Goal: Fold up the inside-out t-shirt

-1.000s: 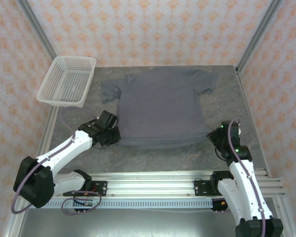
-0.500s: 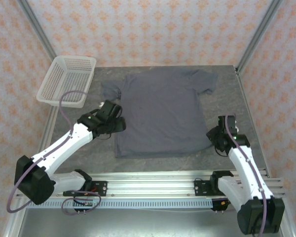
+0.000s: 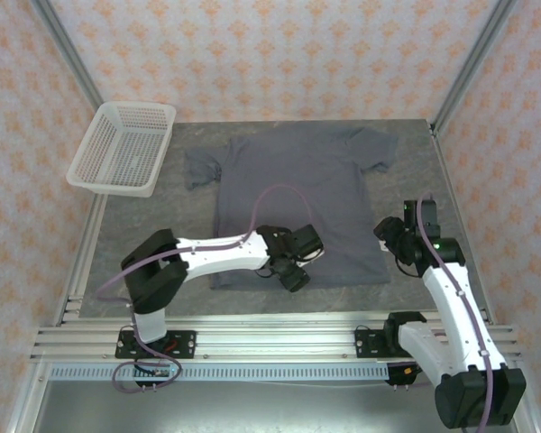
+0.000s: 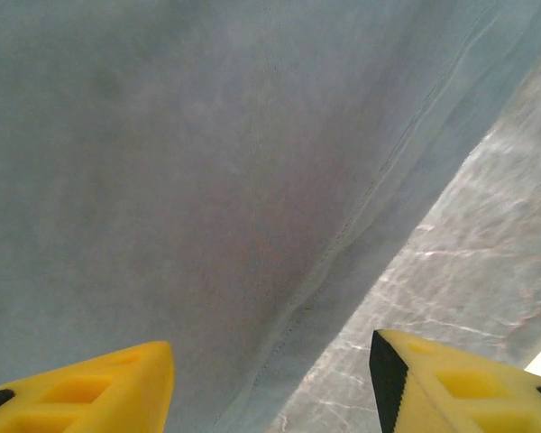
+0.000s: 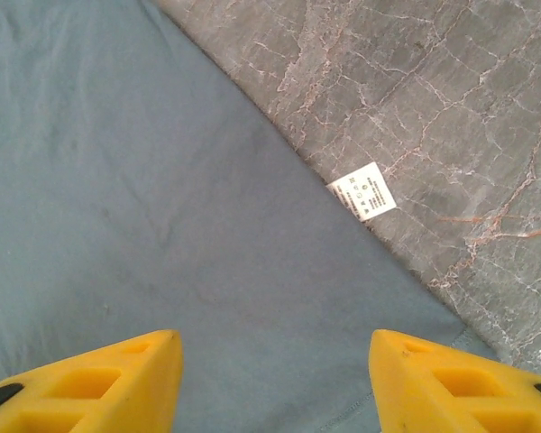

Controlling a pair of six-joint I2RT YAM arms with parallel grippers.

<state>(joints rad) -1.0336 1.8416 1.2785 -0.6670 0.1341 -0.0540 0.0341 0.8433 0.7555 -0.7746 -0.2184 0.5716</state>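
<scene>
Enclosure: peach patterned walls (image 3: 279, 54) around a grey veined stone-look table (image 3: 415, 171).

The inside-out t-shirt (image 3: 293, 194) lies spread flat at the table's centre, collar to the far side and hem to the near side.

Changes over 1 second:
- The left gripper (image 3: 294, 276) has swung from the shirt's near-left corner to the middle of the hem.
- The right gripper (image 3: 386, 236) has shifted slightly up, beside the near-right edge.
- The hem, earlier drawn out at both corners, now lies straighter.

Jaws: on the left gripper (image 4: 270, 370) and the right gripper (image 5: 270, 361) the yellow wedge fingers stand well apart with nothing between them, above the cloth.

Materials:
- The shirt is soft, matte slate-grey fabric with a stitched hem.
- A small white rectangular tag (image 5: 362, 191) pokes out onto the table at the shirt's edge.
- A white plastic mesh basket (image 3: 122, 149) sits tilted at the far left.
</scene>
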